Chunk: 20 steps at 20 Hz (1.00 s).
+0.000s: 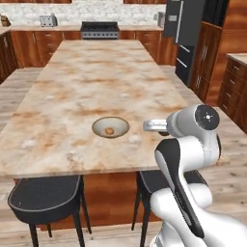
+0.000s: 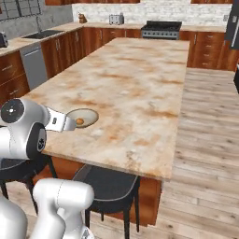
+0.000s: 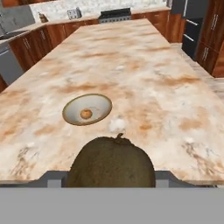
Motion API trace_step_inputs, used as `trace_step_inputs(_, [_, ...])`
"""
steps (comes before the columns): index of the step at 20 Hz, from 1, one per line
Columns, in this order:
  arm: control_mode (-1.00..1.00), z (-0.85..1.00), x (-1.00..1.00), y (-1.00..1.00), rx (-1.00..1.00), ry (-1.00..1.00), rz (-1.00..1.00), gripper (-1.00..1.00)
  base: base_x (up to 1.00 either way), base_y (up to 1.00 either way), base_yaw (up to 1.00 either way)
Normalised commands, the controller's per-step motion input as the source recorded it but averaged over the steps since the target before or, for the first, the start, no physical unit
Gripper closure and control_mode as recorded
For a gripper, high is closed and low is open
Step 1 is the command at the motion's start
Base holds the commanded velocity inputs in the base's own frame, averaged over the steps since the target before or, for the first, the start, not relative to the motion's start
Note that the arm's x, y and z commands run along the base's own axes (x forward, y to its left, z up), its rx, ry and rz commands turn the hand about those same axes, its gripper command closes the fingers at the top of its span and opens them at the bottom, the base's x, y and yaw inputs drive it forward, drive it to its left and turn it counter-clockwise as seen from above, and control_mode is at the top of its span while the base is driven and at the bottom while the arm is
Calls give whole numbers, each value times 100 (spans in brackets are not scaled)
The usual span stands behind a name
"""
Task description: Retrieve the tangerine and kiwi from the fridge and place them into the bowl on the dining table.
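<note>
Kiwi (image 3: 111, 162) fills the bottom of the hand view, a rough brown-olive ball with a small stem nub on top, clamped in the hand (image 3: 111, 177), whose grey parts show at either side of it. The hand sits above the near edge of the marbled surface (image 1: 96, 77), short of the bowl (image 3: 100, 101). In the left base view the arm's pale wrist piece reaches in from the right toward the bowl (image 1: 99, 125); in the right base view it comes from the left and ends just beside the bowl (image 2: 89, 112).

The tangerine (image 3: 86, 114) lies inside the bowl near its middle, seen also as an orange dot in both base views (image 1: 110, 130) (image 2: 80, 121).

The fridge (image 1: 185, 29) stands at the far right of the kitchen with 1 door swung open. 2 dark stools (image 1: 46, 195) stand under the near edge of the surface.
</note>
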Motion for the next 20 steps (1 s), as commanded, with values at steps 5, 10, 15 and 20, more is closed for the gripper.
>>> trace_step_inputs(5, [100, 0, 0, 0, 0, 0, 0, 100, 8, 100, -34])
trace_step_inputs(10, [100, 0, 0, 0, 0, 0, 0, 100, 28, 67, -21])
trace_step_inputs(15, [100, 0, 0, 0, 0, 0, 0, 100, 63, 0, -3])
trace_step_inputs(20, [-100, -2, 42, -8, 3, 3, 0, 100, 27, 0, 0])
